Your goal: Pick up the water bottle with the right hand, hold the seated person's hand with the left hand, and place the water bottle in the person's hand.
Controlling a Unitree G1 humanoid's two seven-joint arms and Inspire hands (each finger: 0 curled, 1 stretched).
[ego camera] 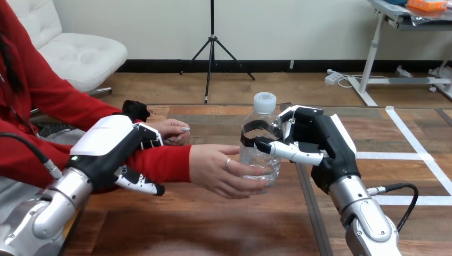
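A clear water bottle [259, 144] with a white cap is held upright above the table's middle. My right hand [320, 146] is shut on it from the right, with the thumb across its front and the fingers round its back. The person's hand [221, 170] reaches in from the left, palm sideways, and its fingers cup the bottle's base. My left hand [109, 146] grips the person's red-sleeved forearm [162, 162] well behind the wrist. Its fingers curl over the top and its thumb lies underneath.
The person's other hand [173, 130] rests on the table behind my left hand. White tape lines [421, 154] mark the wooden table [213, 224] at the right. A dark seam [308, 202] runs across the tabletop under my right arm.
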